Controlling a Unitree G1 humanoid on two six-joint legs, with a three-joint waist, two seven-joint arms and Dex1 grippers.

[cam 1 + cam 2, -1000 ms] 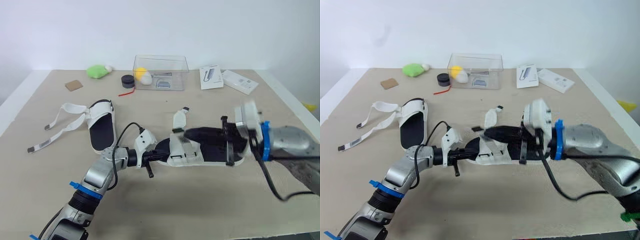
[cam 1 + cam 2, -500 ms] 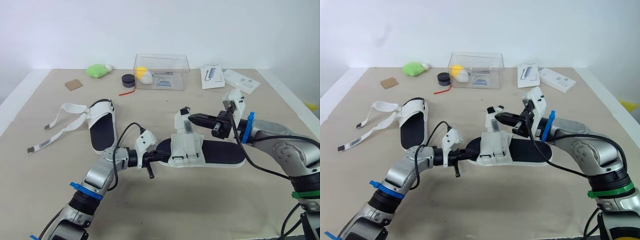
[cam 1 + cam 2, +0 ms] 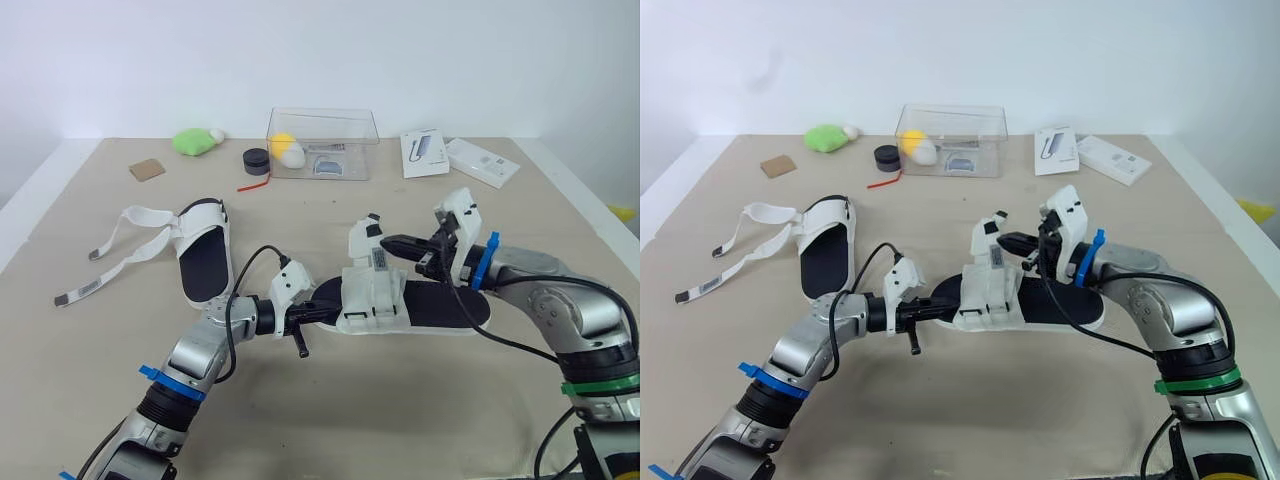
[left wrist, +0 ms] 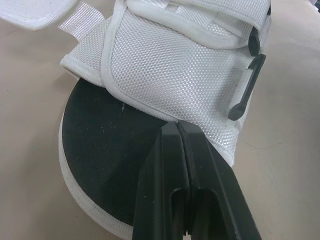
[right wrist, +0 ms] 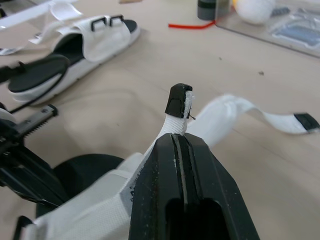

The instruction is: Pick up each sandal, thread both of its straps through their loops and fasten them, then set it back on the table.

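Note:
A white sandal (image 3: 372,296) with a black insole lies mid-table, toe toward my left arm. My left gripper (image 3: 322,311) is shut on its toe end; in the left wrist view the closed fingers (image 4: 170,165) lie on the insole against the white upper (image 4: 170,65). My right gripper (image 3: 388,241) is shut on the black-tipped end of one strap (image 5: 179,97), holding it up above the upper. The sandal's other strap (image 5: 280,120) trails loose on the table. A second sandal (image 3: 203,255) lies at the left, its two straps (image 3: 125,240) undone and spread out.
At the back stands a clear plastic box (image 3: 320,145) holding a yellow ball; around it lie a black round tin (image 3: 257,160), a red cord (image 3: 250,185), a green toy (image 3: 193,142), a brown card (image 3: 147,170) and two white packages (image 3: 423,153).
My right gripper stayed shut on the strap end and brought it down and toward the back. The left gripper kept its hold on the toe.

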